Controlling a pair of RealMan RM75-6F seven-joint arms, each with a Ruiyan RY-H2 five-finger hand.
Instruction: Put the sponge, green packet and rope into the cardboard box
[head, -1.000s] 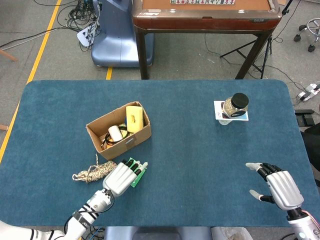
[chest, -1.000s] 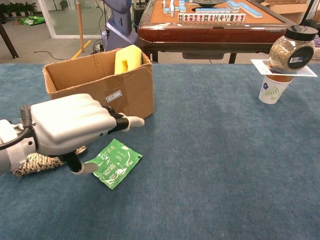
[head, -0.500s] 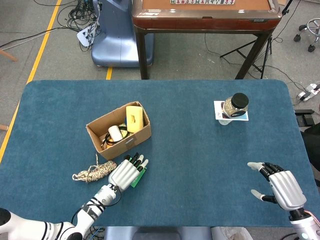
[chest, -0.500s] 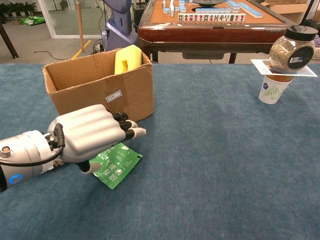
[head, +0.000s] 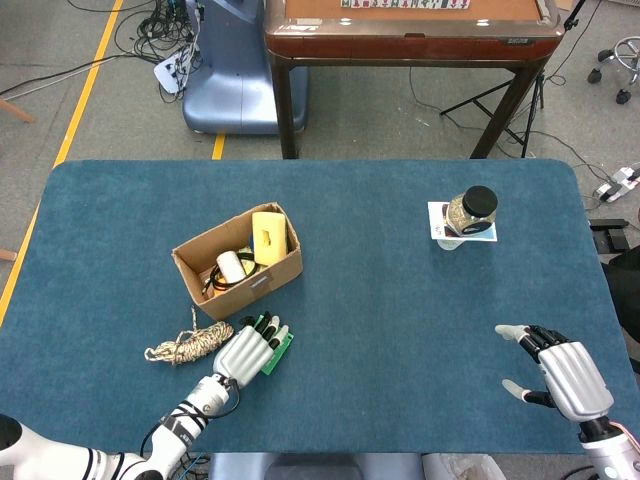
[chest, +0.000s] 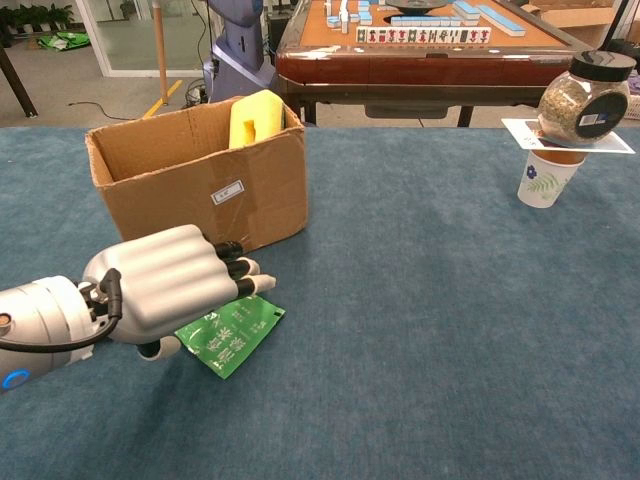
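— Looking at the near edge first, what do you see?

— I see the left hand (chest: 165, 285) lying flat on top of the green packet (chest: 232, 333). Its fingers are stretched out close side by side. They press on the packet, but they do not grip it. The packet lies flat on the blue table (head: 400, 290).

— And the other hand?

— The right hand (head: 560, 375) is near the front right corner, well apart from everything. Its fingers are spread apart and it holds nothing.

— Where is the rope?

— The rope (head: 185, 346) is a loose bundle on the table, just beside the left hand, on its left. The chest view does not show it.

— And the box?

— The cardboard box (chest: 200, 175) stands a bit farther back, just behind the left hand. It is open at the top. The yellow sponge (chest: 255, 115) is inside it, standing up at the right end. In the head view a white roll (head: 232, 266) sits in the box too.

— Anything far away?

— Yes. Far on the right is a paper cup (chest: 545, 177) with a card on top, and a jar (chest: 585, 95) with a black lid sits on the card. Behind the blue table stands a brown table (chest: 420, 45) with small tiles on it.
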